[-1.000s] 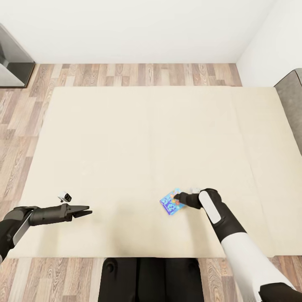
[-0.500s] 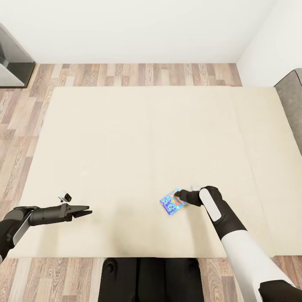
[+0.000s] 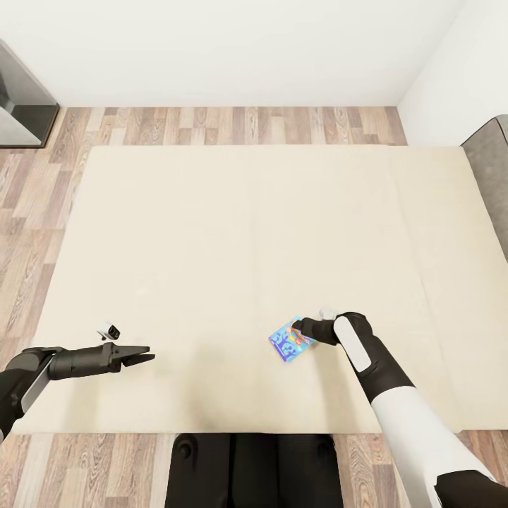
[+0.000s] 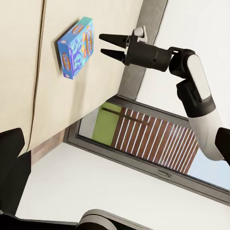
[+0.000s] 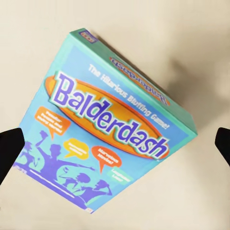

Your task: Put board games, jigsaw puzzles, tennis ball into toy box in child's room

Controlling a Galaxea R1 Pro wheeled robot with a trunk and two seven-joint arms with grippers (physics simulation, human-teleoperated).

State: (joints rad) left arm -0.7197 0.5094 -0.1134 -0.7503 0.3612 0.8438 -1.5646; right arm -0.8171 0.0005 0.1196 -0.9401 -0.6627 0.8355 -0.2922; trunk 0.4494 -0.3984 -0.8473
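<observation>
My right hand over wide beige bed mattress, fingers spread apart, hovering just above small flat blue "Balderdash" board game box, not gripping. Box lies flat near mattress front edge. My left hand well apart from box, above mattress; open or closed, cannot tell.

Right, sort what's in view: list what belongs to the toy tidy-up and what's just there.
Job:
- blue game box, flat on the bed
- right tool, open, right by the box

Just there:
- left tool, nothing in it
- wood floor
- grey headboard
- window
</observation>
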